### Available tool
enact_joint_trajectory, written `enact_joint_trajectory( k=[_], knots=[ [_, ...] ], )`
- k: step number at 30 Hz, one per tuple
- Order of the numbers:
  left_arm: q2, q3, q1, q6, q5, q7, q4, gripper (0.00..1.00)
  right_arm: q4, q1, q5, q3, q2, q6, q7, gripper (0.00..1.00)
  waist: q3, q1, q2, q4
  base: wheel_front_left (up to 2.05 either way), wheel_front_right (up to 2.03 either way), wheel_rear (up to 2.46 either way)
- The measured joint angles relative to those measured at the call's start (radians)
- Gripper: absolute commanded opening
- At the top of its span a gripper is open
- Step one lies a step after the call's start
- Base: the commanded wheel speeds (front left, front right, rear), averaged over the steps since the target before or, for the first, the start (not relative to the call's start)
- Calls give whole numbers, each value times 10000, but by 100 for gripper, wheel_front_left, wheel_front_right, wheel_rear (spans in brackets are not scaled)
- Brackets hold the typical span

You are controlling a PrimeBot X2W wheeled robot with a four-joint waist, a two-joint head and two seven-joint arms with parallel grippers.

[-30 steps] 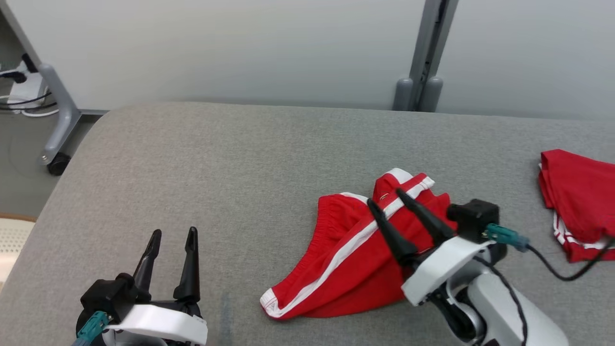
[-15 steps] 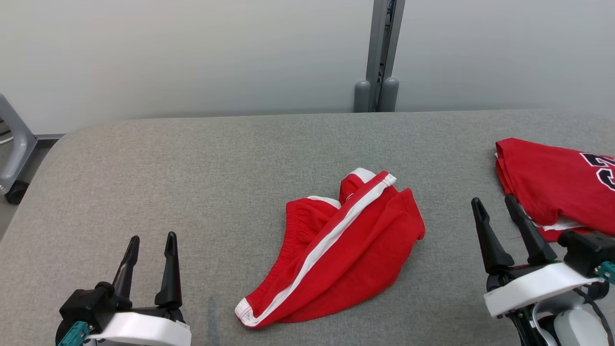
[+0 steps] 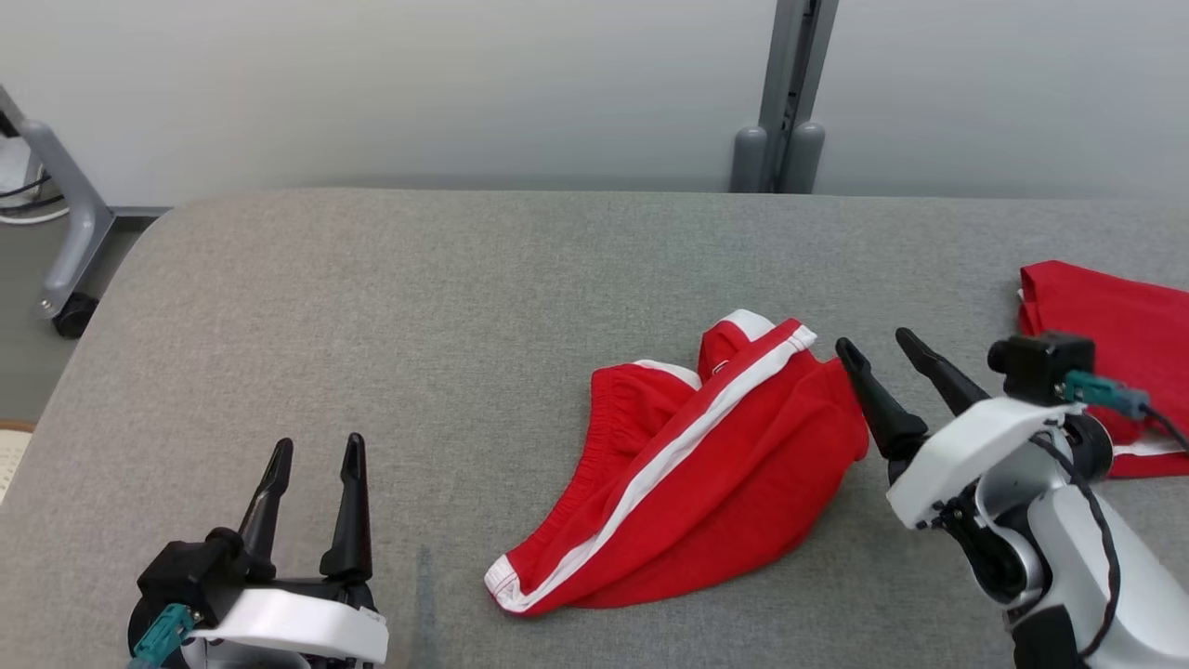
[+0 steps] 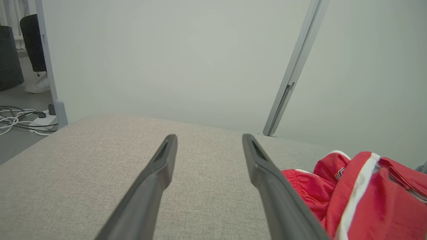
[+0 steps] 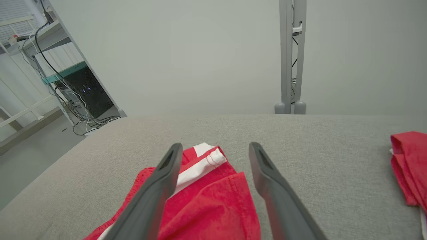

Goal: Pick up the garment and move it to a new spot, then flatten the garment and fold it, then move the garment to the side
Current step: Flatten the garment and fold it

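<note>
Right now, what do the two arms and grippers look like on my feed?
Both match. The left gripper and right gripper each have two long, tapering black fingers on a white curved bracket. A black camera block with a teal connector sits by each wrist. The right arm is pale grey-white, with a black cable running along it.

Red shorts [image 3: 687,483] with white side stripe lie crumpled, loosely folded, on the grey table [image 3: 372,307].
</note>
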Motion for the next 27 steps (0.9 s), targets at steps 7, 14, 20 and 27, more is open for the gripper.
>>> enact_joint_trajectory(
  k=[7,14,20,27],
  knots=[
    [-23,-146,-218,12,-61,0,73,100,2031,-1708,752,439,-222,0,1521,100,380,0,0,552,0,0,0],
    [-31,-242,-398,27,-159,0,150,100,3590,-2661,1204,711,-161,0,2393,100,698,0,0,1144,0,0,0],
    [-38,-230,-401,71,-199,0,142,100,3793,-2847,1336,918,-180,0,2263,0,764,0,0,1300,0,0,0],
    [-42,-148,-297,136,-174,0,159,100,3143,-2405,1672,800,-366,0,1685,0,391,0,0,1031,0,0,0]
  ],
)
